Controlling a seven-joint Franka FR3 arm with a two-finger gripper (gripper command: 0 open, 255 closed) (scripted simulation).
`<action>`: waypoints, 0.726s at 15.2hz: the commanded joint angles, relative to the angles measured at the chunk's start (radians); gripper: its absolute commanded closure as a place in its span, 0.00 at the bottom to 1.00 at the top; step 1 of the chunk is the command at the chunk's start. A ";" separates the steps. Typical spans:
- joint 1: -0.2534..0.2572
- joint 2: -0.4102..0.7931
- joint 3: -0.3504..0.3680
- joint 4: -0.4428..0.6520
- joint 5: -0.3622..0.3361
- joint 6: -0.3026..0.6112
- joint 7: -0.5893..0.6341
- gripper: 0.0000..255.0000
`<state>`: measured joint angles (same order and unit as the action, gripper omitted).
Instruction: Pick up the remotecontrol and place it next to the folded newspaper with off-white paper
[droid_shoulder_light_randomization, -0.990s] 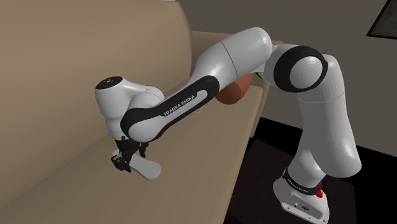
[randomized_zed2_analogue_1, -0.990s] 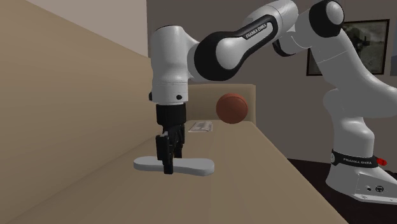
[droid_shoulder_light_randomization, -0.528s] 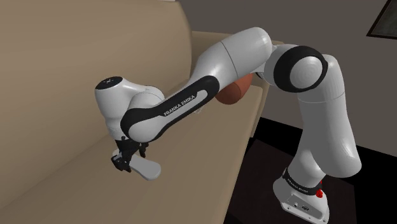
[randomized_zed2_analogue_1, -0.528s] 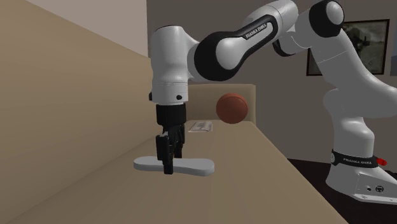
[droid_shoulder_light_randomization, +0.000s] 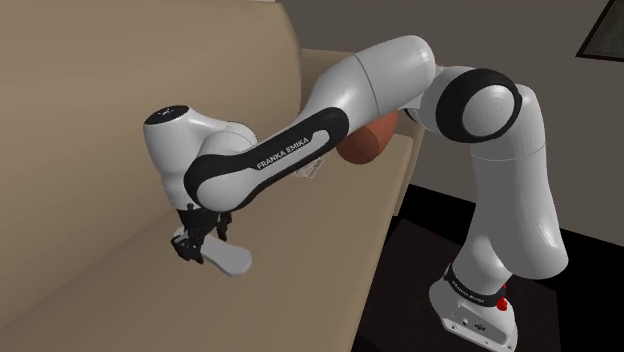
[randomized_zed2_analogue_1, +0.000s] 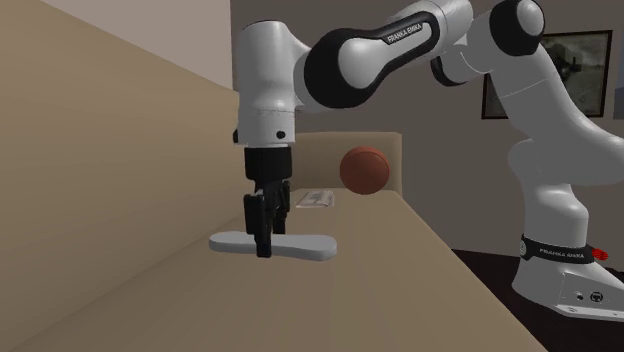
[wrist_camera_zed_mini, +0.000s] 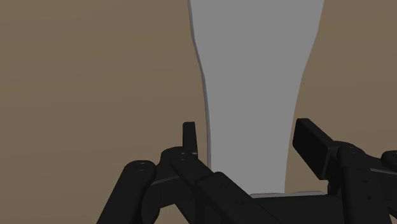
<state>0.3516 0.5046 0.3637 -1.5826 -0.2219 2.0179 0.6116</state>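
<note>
Shoulder view: your claw (droid_shoulder_light_randomization: 198, 245) grips the pale grey remote (droid_shoulder_light_randomization: 230, 259) over the tan sofa seat (droid_shoulder_light_randomization: 120, 290). Second exterior view: the remote hangs level, well apart from the folded newspaper (randomized_zed2_analogue_1: 320, 199) beside a brown ball (randomized_zed2_analogue_1: 364, 170). Wrist view: both fingers (wrist_camera_zed_mini: 312, 145) clasp its narrow waist.

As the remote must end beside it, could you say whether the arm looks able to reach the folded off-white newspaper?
Probably yes: the gripper, shut on the pale grey flat remote, has bare tan sofa seat between it and the newspaper; only the brown ball sits close by.
</note>
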 joint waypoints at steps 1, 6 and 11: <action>-0.001 -0.013 0.003 0.008 0.005 -0.020 -0.003 1.00; -0.002 -0.034 0.008 0.044 0.016 -0.076 -0.011 1.00; -0.002 -0.051 0.012 0.087 0.024 -0.134 -0.018 1.00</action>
<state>0.3482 0.4546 0.3752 -1.5045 -0.1986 1.8937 0.5929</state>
